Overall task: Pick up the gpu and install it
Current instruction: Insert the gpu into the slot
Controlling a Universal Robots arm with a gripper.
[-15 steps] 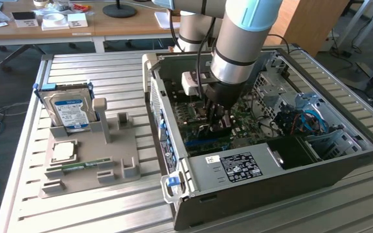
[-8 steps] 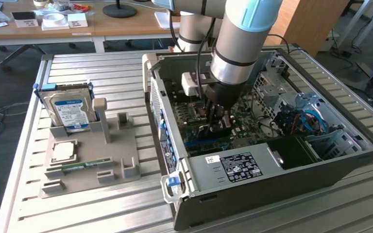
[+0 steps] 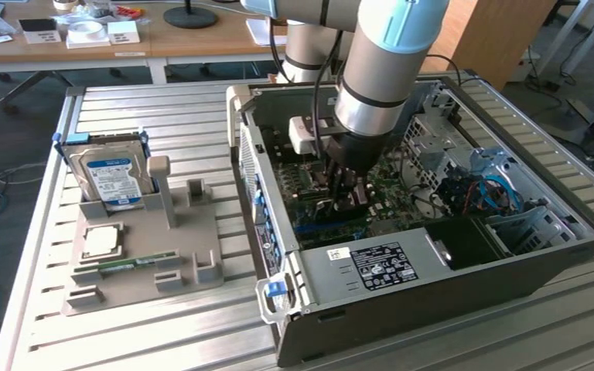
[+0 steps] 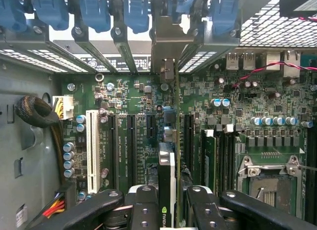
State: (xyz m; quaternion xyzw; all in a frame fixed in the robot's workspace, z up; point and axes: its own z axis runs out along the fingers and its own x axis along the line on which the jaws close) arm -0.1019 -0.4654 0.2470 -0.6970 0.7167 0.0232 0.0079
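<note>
Closest to the wrist camera, your black end effector [image 4: 172,206] is closed on the gpu [image 4: 167,175], a thin dark expansion card seen edge-on. One black finger [image 4: 143,207] presses in from each side, and the jaws are only as far apart as the card is thick. The card stands upright over the green motherboard [image 4: 129,106], in line with the black expansion slots. It runs toward the row of blue plastic slot latches [image 4: 94,12] at the case's rear wall. You cannot tell whether its edge is seated in a slot. A long white slot [image 4: 91,148] lies well to one side of it, and the silver processor socket [image 4: 270,175] lies on the other.

In the exterior view, the arm reaches down into the open grey computer case [image 3: 380,294], which lies on its side on the slatted metal worktop [image 3: 152,108]. On the exterior view's left, apart from the case, a grey fixture tray [image 3: 142,255] holds a silver, blue-labelled hard drive [image 3: 111,174] at its far end.
</note>
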